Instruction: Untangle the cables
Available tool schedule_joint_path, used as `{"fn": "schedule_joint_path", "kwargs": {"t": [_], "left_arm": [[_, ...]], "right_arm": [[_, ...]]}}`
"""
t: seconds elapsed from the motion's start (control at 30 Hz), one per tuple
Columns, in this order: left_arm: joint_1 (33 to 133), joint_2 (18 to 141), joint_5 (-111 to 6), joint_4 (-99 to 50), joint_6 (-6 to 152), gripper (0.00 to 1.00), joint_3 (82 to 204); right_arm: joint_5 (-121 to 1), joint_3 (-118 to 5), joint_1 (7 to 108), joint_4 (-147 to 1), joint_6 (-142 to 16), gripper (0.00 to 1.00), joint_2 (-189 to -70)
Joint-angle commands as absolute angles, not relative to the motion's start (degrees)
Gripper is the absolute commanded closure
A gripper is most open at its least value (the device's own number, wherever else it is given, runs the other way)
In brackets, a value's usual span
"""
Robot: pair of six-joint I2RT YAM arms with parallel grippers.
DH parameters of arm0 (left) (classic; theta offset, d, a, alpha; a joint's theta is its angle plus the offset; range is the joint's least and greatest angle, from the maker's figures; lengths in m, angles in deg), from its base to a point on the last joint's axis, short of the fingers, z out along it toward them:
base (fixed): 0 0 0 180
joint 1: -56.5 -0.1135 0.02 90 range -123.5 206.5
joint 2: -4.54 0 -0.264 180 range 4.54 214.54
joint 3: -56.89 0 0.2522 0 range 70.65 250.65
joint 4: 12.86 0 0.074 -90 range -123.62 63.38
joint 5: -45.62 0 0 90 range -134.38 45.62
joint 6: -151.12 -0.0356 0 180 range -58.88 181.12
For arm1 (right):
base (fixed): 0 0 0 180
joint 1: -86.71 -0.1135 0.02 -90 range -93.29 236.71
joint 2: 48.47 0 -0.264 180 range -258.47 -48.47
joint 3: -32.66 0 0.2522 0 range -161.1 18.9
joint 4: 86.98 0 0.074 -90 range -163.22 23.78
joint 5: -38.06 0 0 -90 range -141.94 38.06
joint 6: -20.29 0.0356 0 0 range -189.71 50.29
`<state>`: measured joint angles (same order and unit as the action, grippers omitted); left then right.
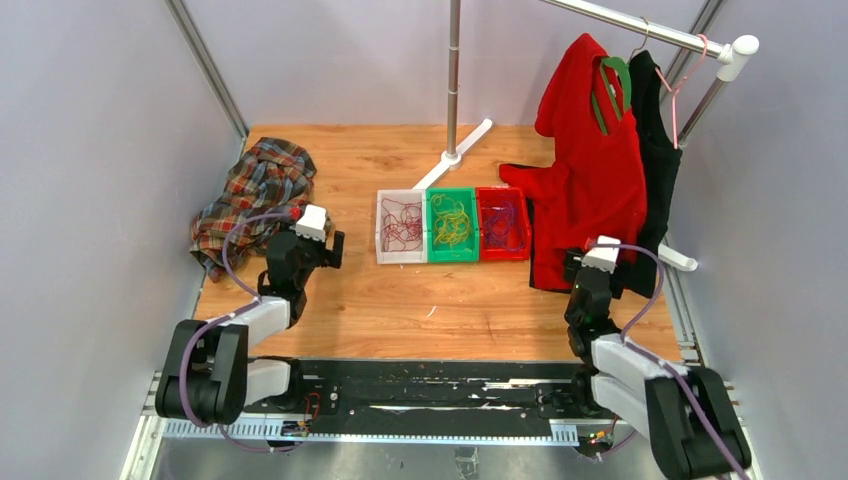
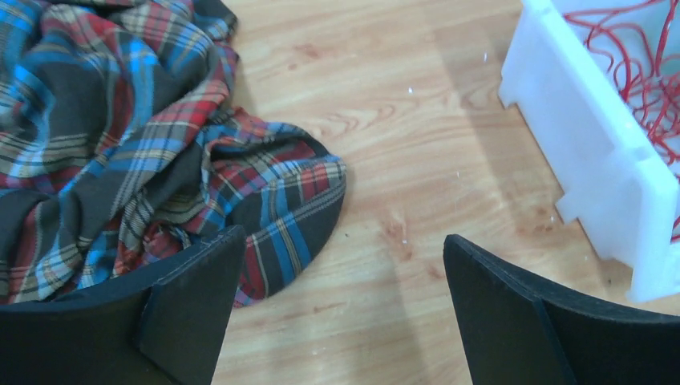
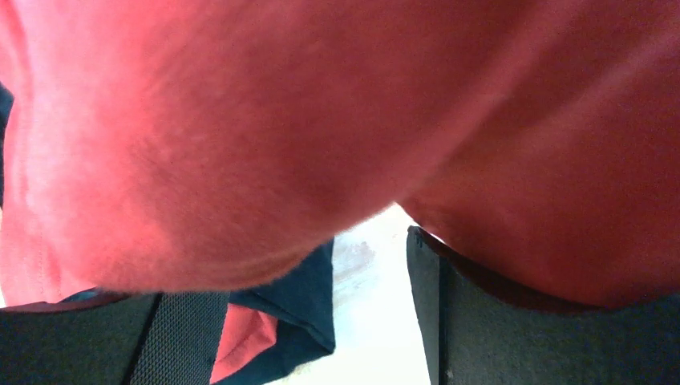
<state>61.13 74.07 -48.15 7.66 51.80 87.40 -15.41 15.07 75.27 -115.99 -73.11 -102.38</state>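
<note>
Left gripper (image 1: 334,250) hangs empty, fingers spread, just left of the white bin (image 1: 385,228) that holds the dark red cables (image 1: 402,226). Right gripper (image 1: 573,266), also spread and empty, sits close against the red garment (image 1: 590,170), right of the purple cables (image 1: 503,226). Both bunches lie between the arms and slightly farther out, so each arm looks about equally near its own.

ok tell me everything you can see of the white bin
The white bin is a rectangular open-topped tray, apparently moulded plastic, with a lipped rim. It sits upright on the wooden table, leftmost of three bins in a row, flush against the green bin beside it. A loose tangle of dark red cables lies inside.
</note>
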Motion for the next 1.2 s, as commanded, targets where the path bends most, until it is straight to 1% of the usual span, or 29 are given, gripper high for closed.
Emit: {"fn": "schedule_joint_path", "kwargs": {"t": [0.0,0.07,0.1,0.2,0.27,0.3,0.33,0.37,0.43,0.5,0.77,1.17], "left_arm": [[60.7,77.3,-46.6,29.6,53.4,0.02,81.4],[60.7,82.4,-46.0,41.7,53.9,0.02,77.9],[60.7,83.9,-45.6,45.5,54.7,0.02,77.3],[60.7,80.1,-45.5,32.3,53.8,0.02,80.8],[60.6,82.8,-45.3,39.3,54.9,0.02,79.9],[60.5,83.0,-45.3,39.1,54.9,0.02,79.7],[60.5,82.1,-45.3,35.5,54.8,0.02,80.3],[60.5,81.4,-45.1,34.3,54.6,0.02,80.8],[60.5,82.1,-45.1,37.1,54.9,0.02,80.3],[60.5,82.2,-44.5,37.5,55.1,0.02,79.8],[60.5,82.4,-40.7,35.3,56.7,0.02,81.2],[60.5,82.4,-40.7,35.3,56.7,0.02,81.2]], "right_arm": [[-21.8,15.7,77.2,-132.8,-74.4,0.24,-111.3],[-23.9,15.7,77.4,-137.0,-75.3,0.24,-115.5],[-25.0,15.7,77.5,-138.6,-75.4,0.24,-117.3],[-30.2,15.3,78.0,-143.4,-77.0,0.24,-123.4],[-35.3,14.5,77.9,-146.6,-79.6,0.24,-127.9],[-35.5,13.5,78.0,-147.4,-80.2,0.24,-129.7],[-34.6,12.4,78.0,-147.0,-80.0,0.24,-130.8],[-33.2,11.1,78.2,-145.7,-79.4,0.24,-131.4],[-29.4,8.3,79.3,-139.8,-76.4,0.23,-131.1],[-30.2,7.2,80.9,-136.2,-74.3,0.23,-130.5],[-30.4,7.5,81.1,-136.8,-74.5,0.23,-130.5],[-30.3,7.4,81.1,-136.6,-74.5,0.23,-130.5]]}}
